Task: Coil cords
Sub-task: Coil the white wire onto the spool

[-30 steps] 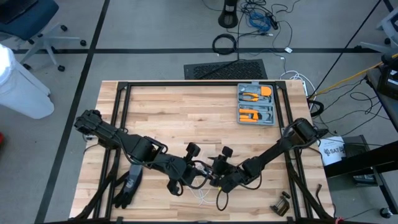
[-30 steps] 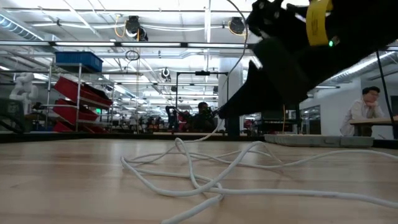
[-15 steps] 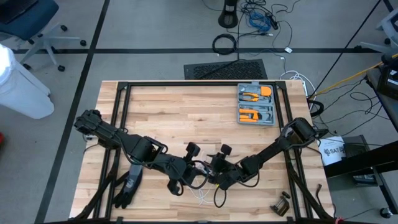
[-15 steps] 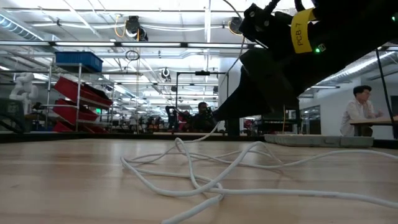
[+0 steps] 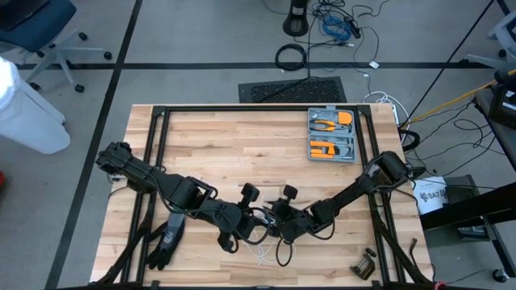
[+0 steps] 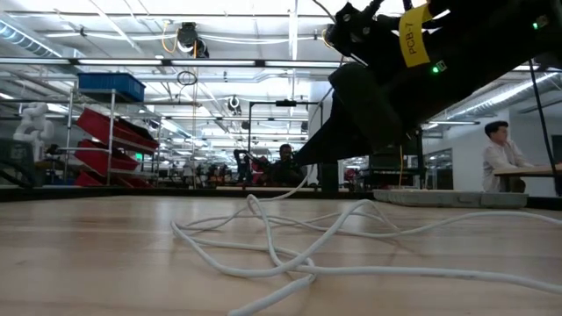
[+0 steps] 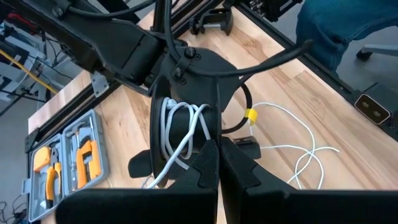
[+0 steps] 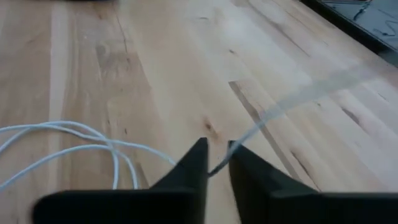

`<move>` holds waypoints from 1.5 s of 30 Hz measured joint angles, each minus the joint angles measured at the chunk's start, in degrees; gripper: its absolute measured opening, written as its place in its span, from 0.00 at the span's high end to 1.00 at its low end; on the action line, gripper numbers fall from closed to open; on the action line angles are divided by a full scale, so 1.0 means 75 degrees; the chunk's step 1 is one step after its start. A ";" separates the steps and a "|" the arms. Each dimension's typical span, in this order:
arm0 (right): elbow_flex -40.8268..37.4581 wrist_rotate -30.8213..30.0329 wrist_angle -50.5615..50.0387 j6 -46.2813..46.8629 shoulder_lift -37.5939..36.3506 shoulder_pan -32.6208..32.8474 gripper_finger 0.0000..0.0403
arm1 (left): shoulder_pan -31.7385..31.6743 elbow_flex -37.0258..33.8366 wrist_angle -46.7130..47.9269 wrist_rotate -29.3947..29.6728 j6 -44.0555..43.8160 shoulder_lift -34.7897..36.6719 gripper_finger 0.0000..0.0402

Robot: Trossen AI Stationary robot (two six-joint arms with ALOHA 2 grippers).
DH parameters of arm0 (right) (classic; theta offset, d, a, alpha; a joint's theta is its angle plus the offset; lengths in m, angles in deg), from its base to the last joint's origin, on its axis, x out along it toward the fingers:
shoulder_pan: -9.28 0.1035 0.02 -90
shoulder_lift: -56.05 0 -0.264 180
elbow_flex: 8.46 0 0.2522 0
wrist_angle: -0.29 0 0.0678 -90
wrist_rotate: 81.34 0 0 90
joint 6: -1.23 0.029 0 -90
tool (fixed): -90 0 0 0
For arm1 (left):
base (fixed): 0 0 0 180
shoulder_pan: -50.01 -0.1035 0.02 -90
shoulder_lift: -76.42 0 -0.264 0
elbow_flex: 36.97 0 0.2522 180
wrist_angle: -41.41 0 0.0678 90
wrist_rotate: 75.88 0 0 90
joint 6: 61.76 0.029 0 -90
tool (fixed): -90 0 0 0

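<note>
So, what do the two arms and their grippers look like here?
Both arms are dark, jointed, with black cables along them. The right arm carries a yellow tag printed "PCB" and a green light. The left gripper and the right gripper have black wedge-shaped fingers.

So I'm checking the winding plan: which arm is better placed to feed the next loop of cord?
Right, I'd say. The right gripper has its fingers nearly closed around the white cord, while the left gripper is shut, pointing at the turns already wound.
</note>
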 joint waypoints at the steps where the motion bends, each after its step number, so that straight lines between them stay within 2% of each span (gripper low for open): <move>1: 0.0000 0.0082 0.0001 -0.0025 0.0000 -0.0002 0.92 | 0.0000 0.0000 -0.0006 0.0000 0.0003 -0.0003 1.00; 3: 0.0000 0.0151 -0.0009 -0.0122 0.0000 0.0001 0.98 | 0.0000 0.0000 -0.0003 0.0000 0.0003 -0.0002 1.00; 8: 0.0000 0.0540 -0.0062 -0.0354 -0.0220 0.0172 0.99 | 0.0000 0.0000 0.0045 -0.0002 0.0002 0.0018 1.00; 17: 0.0001 0.0399 -0.0301 -0.0597 -0.1101 0.0854 1.00 | 0.0155 0.0000 0.0055 0.0009 -0.0006 0.0143 1.00; 21: 0.0003 0.0117 -0.0319 -0.0652 -0.1332 0.1033 1.00 | 0.0275 0.0000 0.0062 0.0287 -0.0009 0.0201 1.00; 27: 0.0006 0.0130 -0.0872 -0.0643 -0.1561 0.1224 1.00 | 0.0452 0.0000 0.0100 0.0780 -0.0009 0.0324 1.00; 30: 0.0006 0.0363 -0.1071 -0.0634 -0.1677 0.1280 1.00 | 0.0518 0.0000 0.0095 0.1061 -0.0004 0.0384 1.00; 35: 0.0006 0.1215 -0.1070 -0.0628 -0.1696 0.1289 1.00 | 0.0551 0.0000 -0.0104 0.1138 0.0216 0.0464 1.00; 37: 0.0006 0.1344 -0.1094 -0.0620 -0.1696 0.1289 1.00 | 0.0565 0.0000 -0.0474 0.0902 0.0436 0.0475 1.00; 41: 0.0006 0.1350 -0.1070 -0.0643 -0.1696 0.1289 1.00 | 0.0565 0.0000 -0.1322 -0.0266 0.1010 0.0469 1.00; 45: 0.0006 0.1577 -0.1058 -0.0654 -0.1696 0.1312 1.00 | 0.0571 0.0000 -0.1446 -0.0507 0.1061 0.0469 1.00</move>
